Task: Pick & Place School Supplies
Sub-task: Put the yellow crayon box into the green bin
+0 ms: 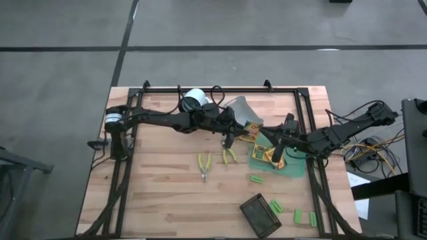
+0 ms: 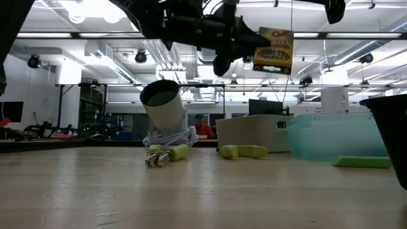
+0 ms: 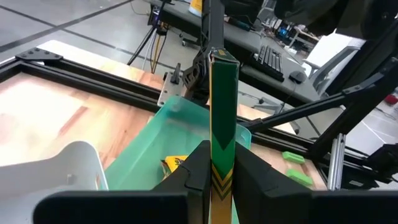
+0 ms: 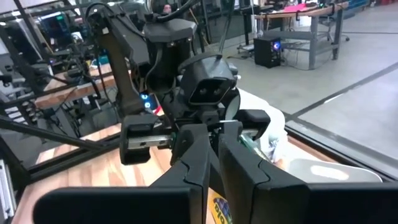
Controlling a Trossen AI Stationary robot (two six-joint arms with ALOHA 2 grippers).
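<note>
A flat yellow pack with red-green print hangs in the air above the green bin, between my two arms. My left gripper comes from the table's left and is shut on it. My right gripper comes from the right and is shut above the pack, not on it. Another yellow pack lies inside the green bin. Two yellow-handled scissor-like tools lie flat on the wood, left of the bin. Several small green blocks lie near the table's front right. My left gripper pinches the pack's two flat faces between its two fingers, at the end nearest that arm. The fingers come level from the table's left. The pack stands on edge, lifted clear, reaching away from the fingers over the green bin. My right gripper has nothing between its fingers; a strip of yellow print shows below them. It comes about level from the table's right, facing the left gripper.
A translucent grey bin stands upright at the far side, beside a white cylinder. A dark tray sits at the front right. A black frame runs round the table. Open wood lies at the front left.
</note>
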